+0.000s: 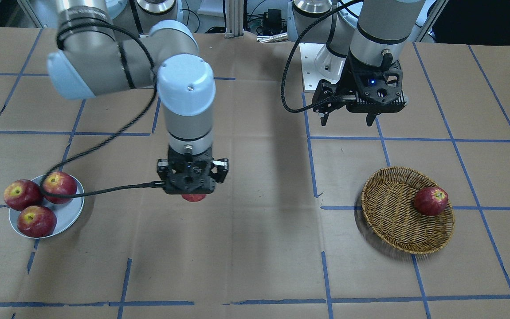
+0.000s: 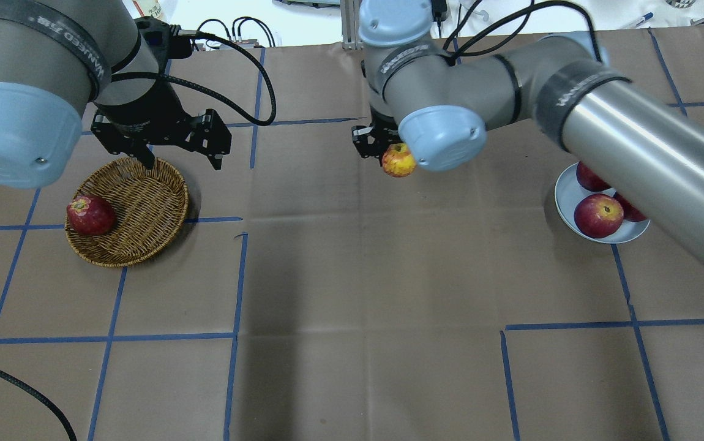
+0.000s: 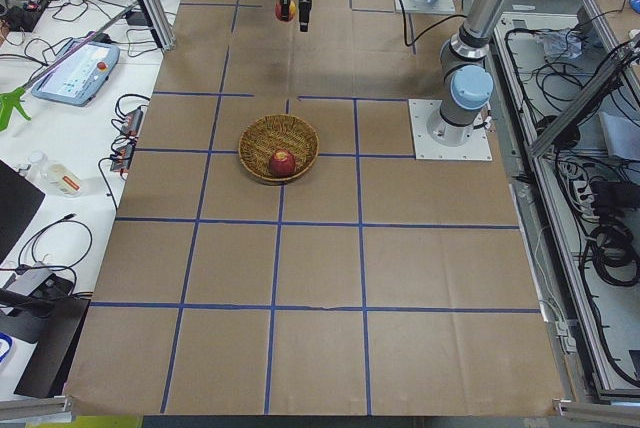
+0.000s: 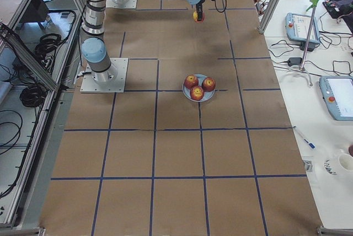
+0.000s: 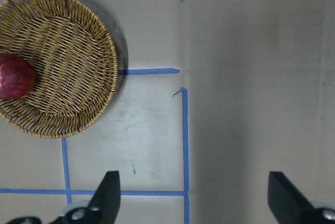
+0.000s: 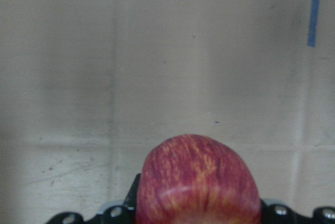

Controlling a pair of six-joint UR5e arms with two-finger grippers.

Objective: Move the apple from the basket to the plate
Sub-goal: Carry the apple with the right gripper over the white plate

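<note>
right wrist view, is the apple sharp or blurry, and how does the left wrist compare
Right wrist view: the apple sits close at the bottom edge, soft, its streaks slightly smeared. Left wrist view: sharper, the basket weave crisp, the fingers plain dark silhouettes.

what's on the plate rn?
Three dark red apples sit on the plate. A black cable crosses one in the front view, and the plate surface under them is hidden. The streaky apple is off it, in the right pincer.
</note>
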